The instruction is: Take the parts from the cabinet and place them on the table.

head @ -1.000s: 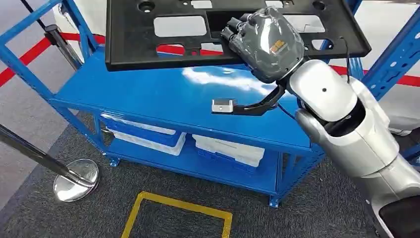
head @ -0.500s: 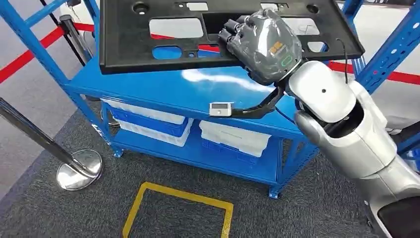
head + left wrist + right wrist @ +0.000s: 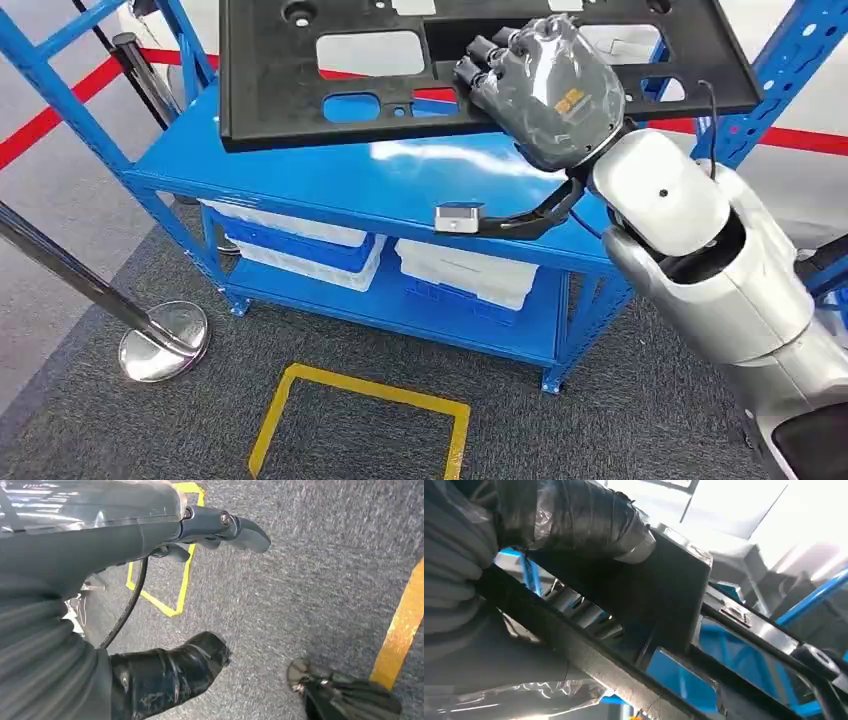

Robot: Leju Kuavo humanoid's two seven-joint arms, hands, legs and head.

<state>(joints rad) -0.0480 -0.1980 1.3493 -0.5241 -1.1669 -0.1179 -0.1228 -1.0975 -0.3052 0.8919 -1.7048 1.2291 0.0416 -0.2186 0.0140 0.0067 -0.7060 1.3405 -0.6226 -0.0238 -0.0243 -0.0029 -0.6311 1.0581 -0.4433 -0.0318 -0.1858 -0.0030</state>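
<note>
A large flat black plastic panel (image 3: 300, 95) with several cutouts hangs tilted above the top shelf of the blue cabinet (image 3: 330, 190). My right hand (image 3: 550, 90) grips the panel at its near edge, right of its middle, fingers curled over into a cutout. In the right wrist view the taped thumb (image 3: 574, 515) presses against the panel (image 3: 664, 595). My left hand (image 3: 90, 545) hangs over the grey carpet with its fingers apart and nothing in it.
White and blue bins (image 3: 300, 245) (image 3: 465, 275) sit on the cabinet's lower shelf. A chrome stanchion base (image 3: 160, 340) stands on the floor to the left. A yellow square outline (image 3: 360, 420) marks the carpet in front. Blue uprights (image 3: 790, 70) frame the cabinet.
The whole picture has shifted a little, so the camera has moved. The panel stays in my right hand above the top shelf.
</note>
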